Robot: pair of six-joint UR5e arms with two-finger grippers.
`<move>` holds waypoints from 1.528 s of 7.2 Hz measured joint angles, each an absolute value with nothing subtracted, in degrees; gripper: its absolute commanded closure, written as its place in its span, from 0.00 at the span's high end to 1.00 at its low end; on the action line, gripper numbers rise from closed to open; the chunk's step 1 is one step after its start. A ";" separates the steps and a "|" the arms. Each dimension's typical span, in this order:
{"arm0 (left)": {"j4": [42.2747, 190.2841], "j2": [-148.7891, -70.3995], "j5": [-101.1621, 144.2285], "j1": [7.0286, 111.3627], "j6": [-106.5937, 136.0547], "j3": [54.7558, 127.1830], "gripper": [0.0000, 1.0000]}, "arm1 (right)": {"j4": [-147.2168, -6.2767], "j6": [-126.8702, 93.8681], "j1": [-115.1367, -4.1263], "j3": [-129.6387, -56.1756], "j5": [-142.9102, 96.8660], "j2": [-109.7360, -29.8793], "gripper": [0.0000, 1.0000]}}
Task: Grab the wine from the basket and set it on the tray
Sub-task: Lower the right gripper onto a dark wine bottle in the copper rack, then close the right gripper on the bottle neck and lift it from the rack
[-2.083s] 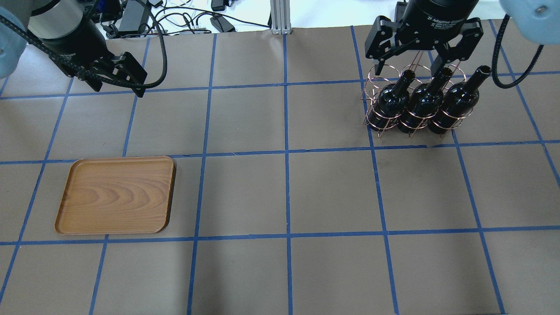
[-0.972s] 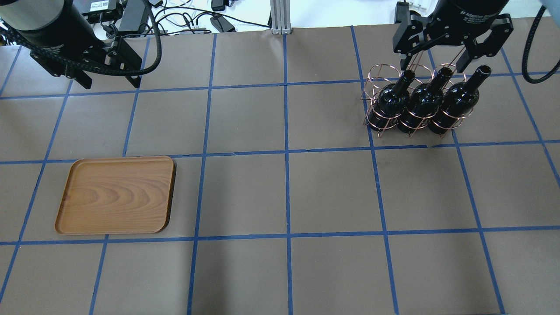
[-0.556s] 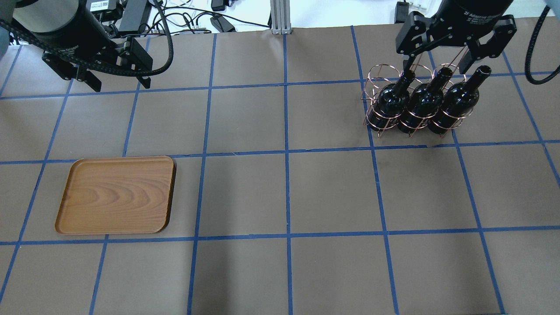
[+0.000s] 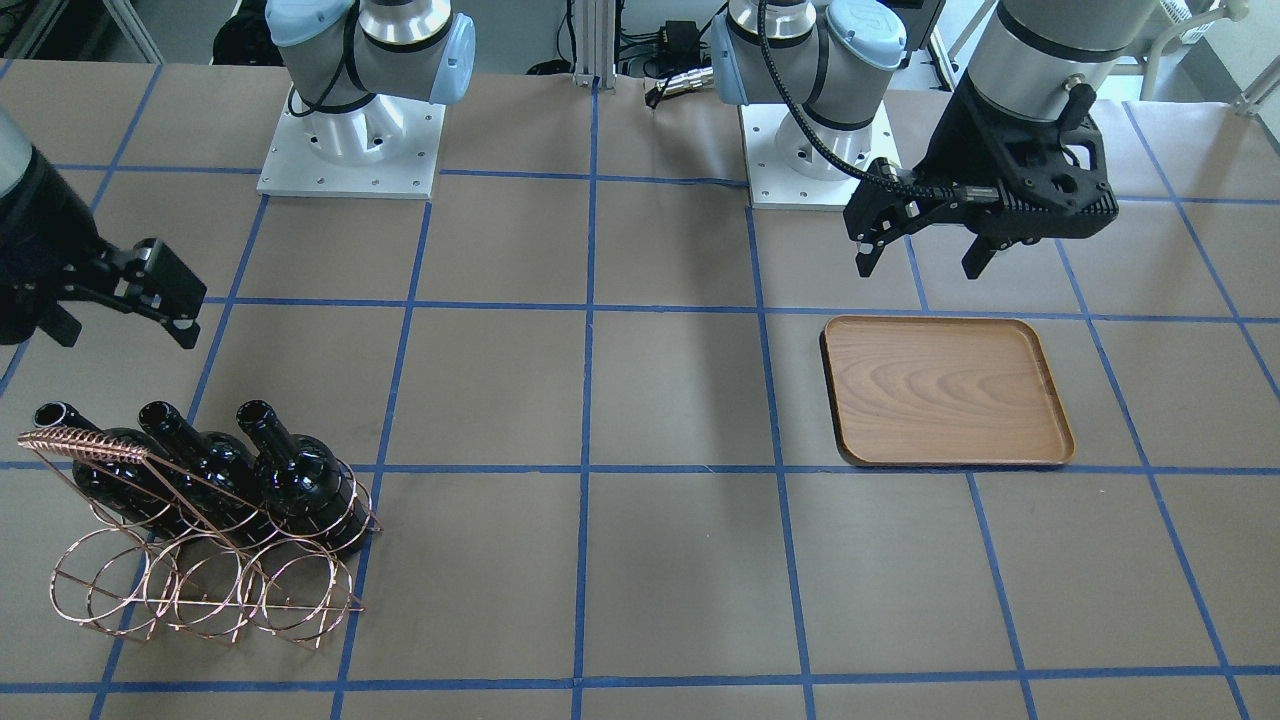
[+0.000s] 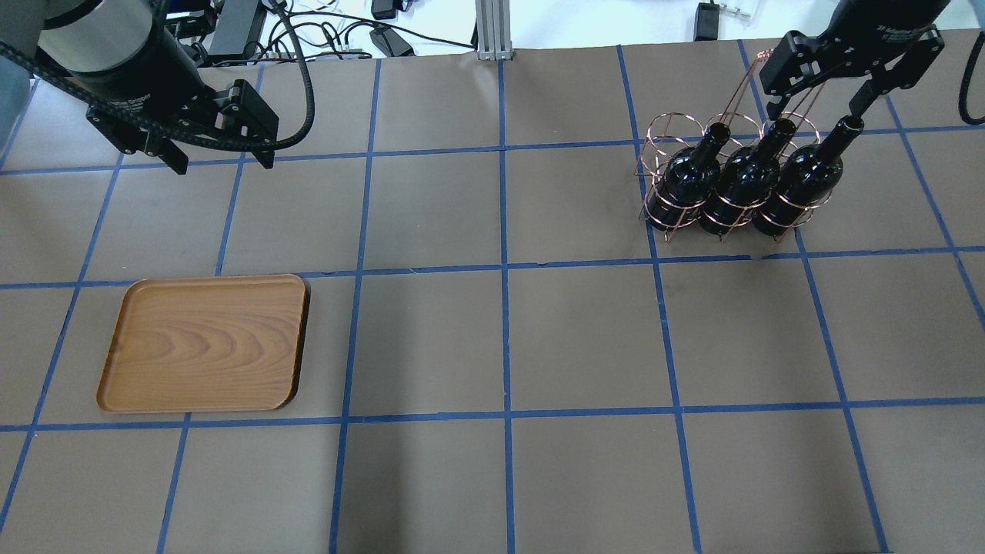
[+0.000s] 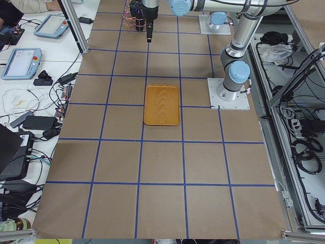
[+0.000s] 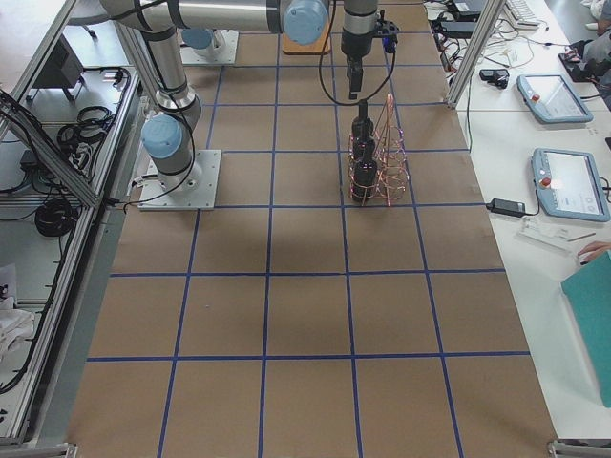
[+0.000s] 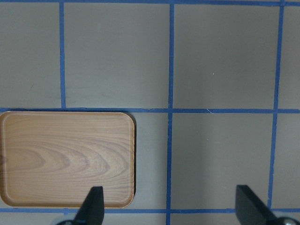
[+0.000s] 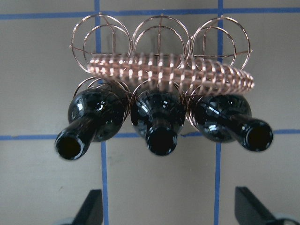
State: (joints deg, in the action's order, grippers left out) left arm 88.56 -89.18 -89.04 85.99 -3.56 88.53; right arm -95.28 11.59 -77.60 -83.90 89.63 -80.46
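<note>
On brown, blue-gridded counter: copper-coloured ring-wire basket with coiled handle. Three glossy black glass wine bottles lean in its rings. Grained flat wooden tray, rounded corners, lies well apart from basket. Above basket, right end effector points down, fingers spread, empty. Far from basket, left end effector likewise.

overhead: behind robot, downward | front: facing robot | sides: far, along table | wrists: close, downward | overhead+front share tray
</note>
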 measured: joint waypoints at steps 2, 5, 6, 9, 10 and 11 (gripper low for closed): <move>88.92 -88.54 -89.02 86.03 -3.83 88.77 1.00 | -102.48 9.78 -77.28 -88.15 89.74 -79.66 0.99; 89.58 -87.86 -89.10 86.04 -3.85 88.95 1.00 | -106.18 8.34 -78.37 -89.84 89.65 -78.58 0.92; 90.62 -87.82 -89.04 85.97 -3.83 89.20 1.00 | -106.24 8.51 -78.44 -89.96 89.45 -78.10 0.89; 92.45 -86.99 -89.85 85.75 -3.12 89.63 1.00 | -106.47 8.60 -78.48 -90.01 89.43 -76.56 0.63; 92.41 -86.86 -91.63 85.56 -3.26 89.71 1.00 | -106.34 8.69 -78.48 -90.01 89.38 -76.38 0.59; 92.25 -86.67 -92.33 85.18 -3.55 89.64 1.00 | -106.02 8.72 -78.48 -90.00 89.26 -76.35 0.55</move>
State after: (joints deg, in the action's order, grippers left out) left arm 92.25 -86.67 -92.33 85.18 -3.55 89.64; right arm -106.02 8.72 -78.48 -90.00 89.26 -76.35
